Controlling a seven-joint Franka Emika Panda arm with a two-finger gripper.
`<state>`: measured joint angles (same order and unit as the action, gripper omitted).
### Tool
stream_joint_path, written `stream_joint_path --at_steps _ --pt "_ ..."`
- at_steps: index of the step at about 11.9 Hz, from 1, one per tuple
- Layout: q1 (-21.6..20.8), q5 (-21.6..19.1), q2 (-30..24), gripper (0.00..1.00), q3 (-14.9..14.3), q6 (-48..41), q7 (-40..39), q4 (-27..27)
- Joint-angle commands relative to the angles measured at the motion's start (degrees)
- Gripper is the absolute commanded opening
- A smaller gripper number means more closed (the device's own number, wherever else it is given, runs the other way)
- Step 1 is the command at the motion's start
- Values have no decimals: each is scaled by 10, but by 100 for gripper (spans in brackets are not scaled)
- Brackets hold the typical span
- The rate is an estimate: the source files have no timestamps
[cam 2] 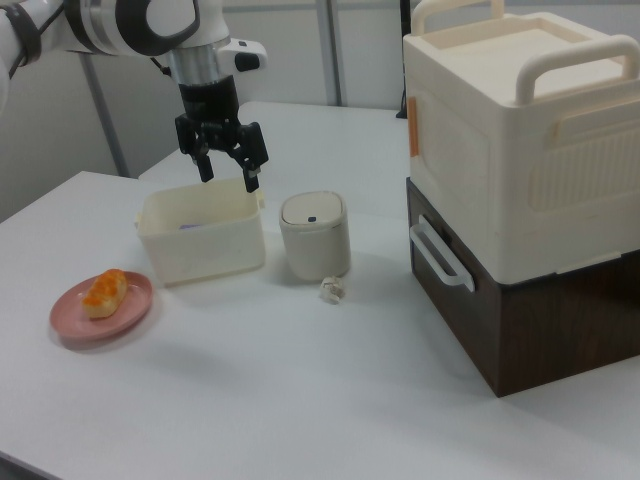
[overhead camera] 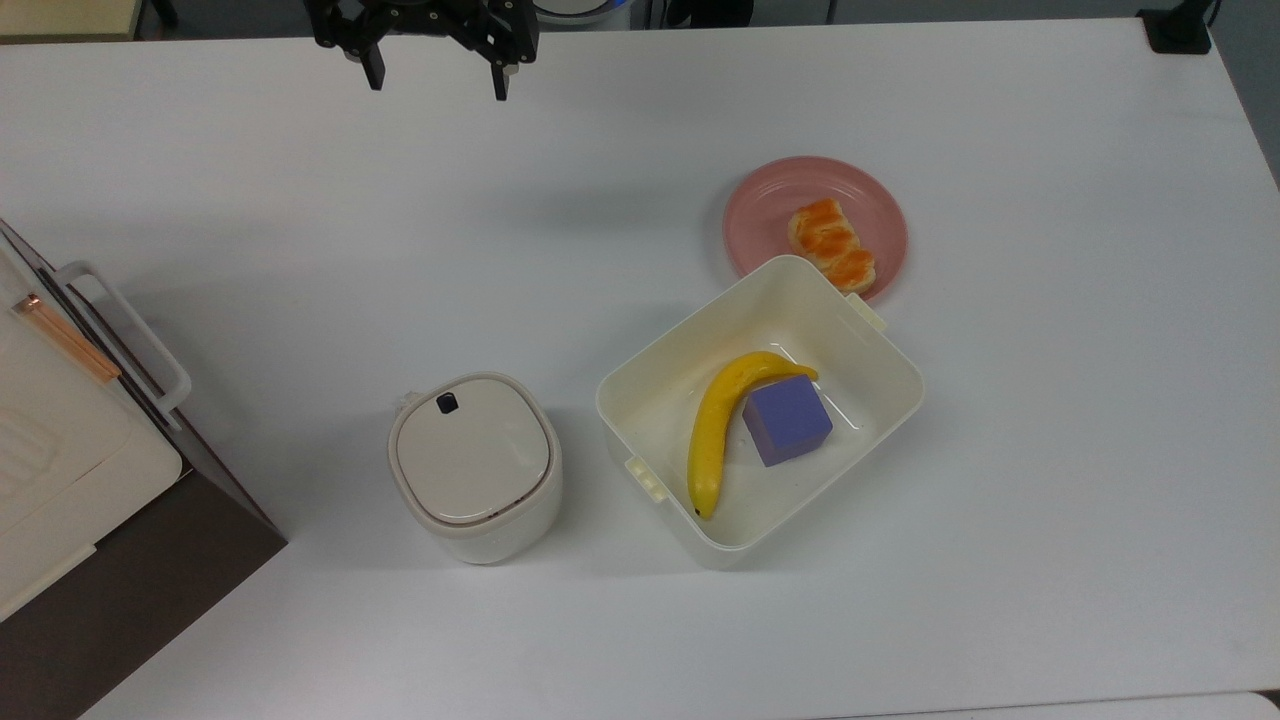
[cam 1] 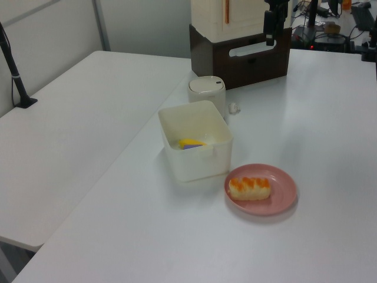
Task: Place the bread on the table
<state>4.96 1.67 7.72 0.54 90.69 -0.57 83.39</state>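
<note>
The bread [overhead camera: 832, 245] is lying on the round pink plate [overhead camera: 770, 200], which is sitting on the white table [overhead camera: 1050, 450] at about one o'clock from the cream tub [overhead camera: 880, 345] in the top view, with the tub's corner overlapping the plate's rim. Inside the tub, a yellow banana [overhead camera: 712, 432] is curving around a purple cube [overhead camera: 787, 420], the two touching. At nine o'clock from the tub in the top view, a small white lidded container [overhead camera: 475, 468] is standing upright just beside it. Farther toward nine o'clock, a cream appliance [overhead camera: 60, 470] with a handle is resting on a dark brown box [overhead camera: 150, 570]. The gripper [overhead camera: 436, 80] is hanging in the air at the twelve o'clock edge of the top view, well apart from the bread, its two fingers [overhead camera: 375, 72] spread wide and holding nothing. In the right view the gripper [cam 2: 228, 172] only overlaps the tub's far wall, hanging high up and well away from the tub.
</note>
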Motion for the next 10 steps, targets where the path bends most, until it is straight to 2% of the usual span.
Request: stream_joint_path --at_steps 1,10 --pt "0 -19 -18 100 -6 -1 3 8" --pt "1 -19 -17 100 -6 0 -7 8"
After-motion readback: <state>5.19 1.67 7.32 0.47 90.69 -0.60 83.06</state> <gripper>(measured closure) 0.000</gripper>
